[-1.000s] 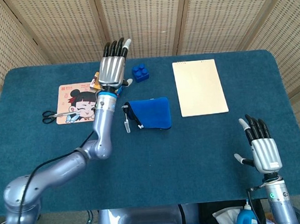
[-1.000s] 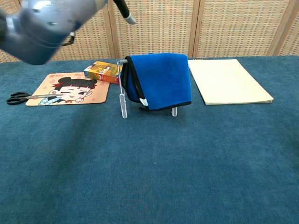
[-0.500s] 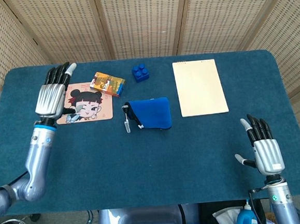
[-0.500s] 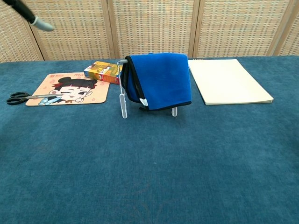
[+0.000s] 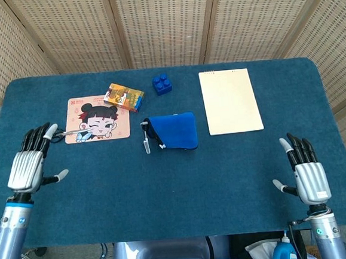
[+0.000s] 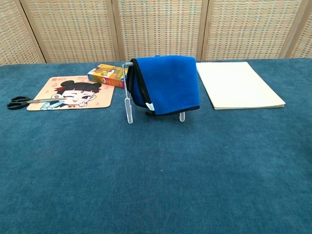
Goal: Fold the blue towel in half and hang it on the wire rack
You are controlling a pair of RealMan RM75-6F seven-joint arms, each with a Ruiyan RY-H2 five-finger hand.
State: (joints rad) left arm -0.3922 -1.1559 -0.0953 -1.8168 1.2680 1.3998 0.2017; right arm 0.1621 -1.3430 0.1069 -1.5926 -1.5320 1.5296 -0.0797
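Robot hands, two, silver with black fingers, nearest the viewer. Left robot hand [image 5: 31,165]: at the near-left table edge, well left of the rack, fingers spread, holding nothing. Right robot hand [image 5: 307,176]: at the near-right edge, well right of the rack, fingers apart, likewise empty. Both stand far from the work, which suggests nothing more needs holding.

Table [image 5: 183,188], covered in dark blue carpet-like cloth; carries every item below.

White wire rack [image 6: 128,107], upright near the table's middle; serves as the landmark. One end post and a foot show beyond the cloth.

Blue towel with black edging [image 6: 166,84], doubled and draped over the rack's top bar so both halves hang down its sides; weight appears to keep it there. Task judged complete.

Pink cartoon-face mat [image 5: 98,118], left of the rack. Black-handled scissors [image 6: 20,102], at the mat's left edge, blades lying on it.

Cream rectangular notepad [image 5: 230,100], right of the rack, flat.

Orange printed carton [image 5: 124,96], behind and left of the rack.

Blue toy building brick [image 5: 161,83], behind the rack.
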